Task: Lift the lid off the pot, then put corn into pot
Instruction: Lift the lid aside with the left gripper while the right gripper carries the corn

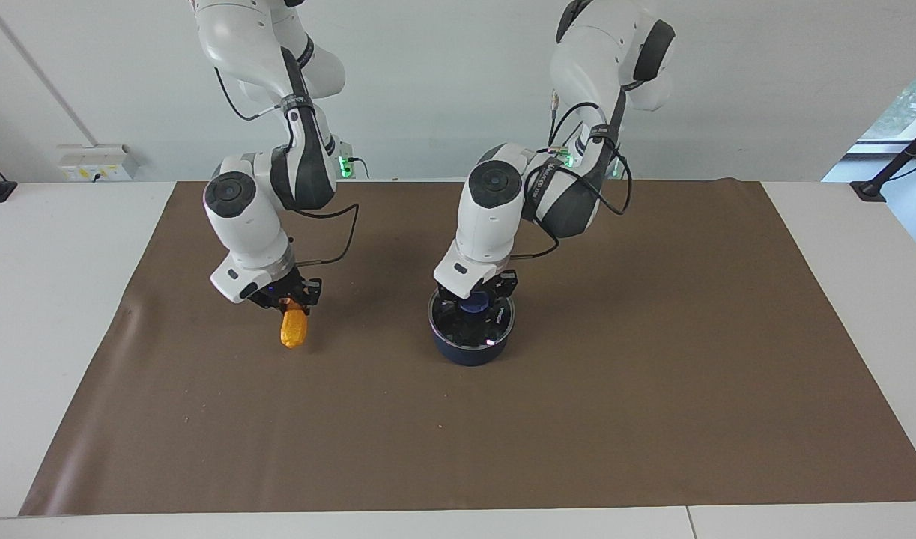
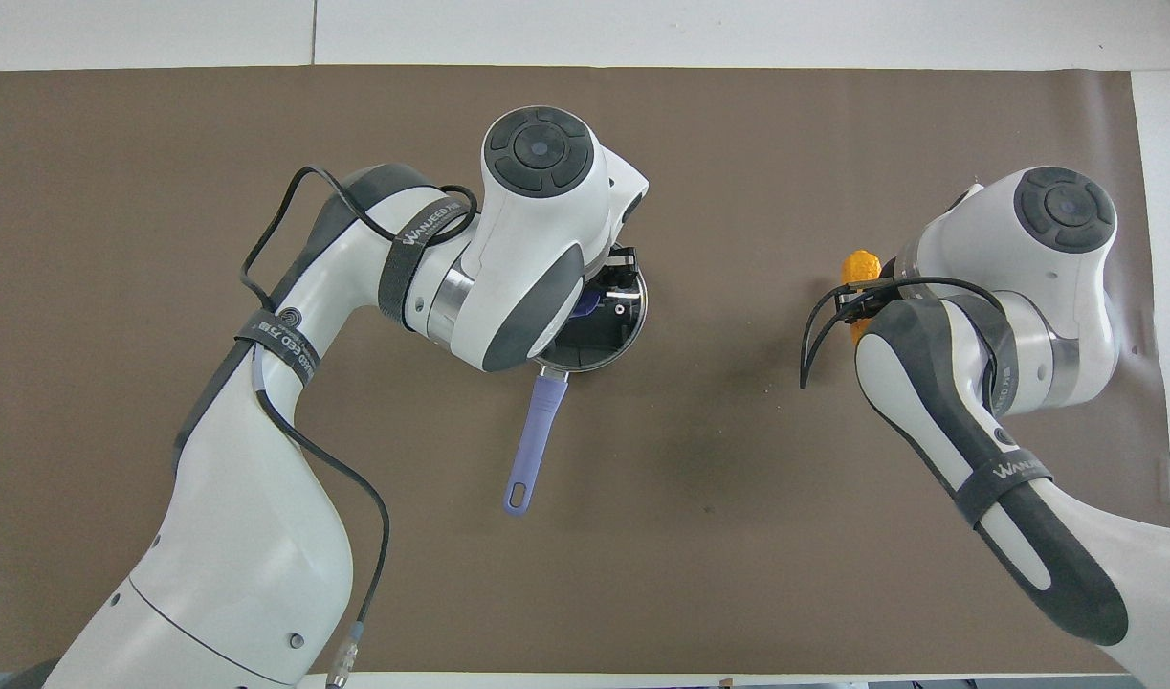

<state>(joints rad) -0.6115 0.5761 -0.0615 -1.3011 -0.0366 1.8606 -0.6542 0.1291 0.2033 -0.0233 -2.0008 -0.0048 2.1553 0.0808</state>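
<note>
The pot (image 1: 470, 346) is a small navy saucepan in the middle of the brown mat, its long blue handle (image 2: 535, 440) pointing toward the robots. The glass lid (image 1: 495, 323) lies on it, also seen in the overhead view (image 2: 615, 346). My left gripper (image 1: 475, 298) is down on the lid, closed on the blue knob (image 1: 475, 305). The yellow-orange corn (image 1: 293, 331) is held above the right arm's end of the table. My right gripper (image 1: 287, 298) holds the corn around its middle. The corn's ends show in the overhead view (image 2: 860, 265).
The brown mat (image 1: 577, 419) covers most of the white table (image 1: 46, 314). Both arms' cables hang close to the wrists. Nothing else stands on the mat.
</note>
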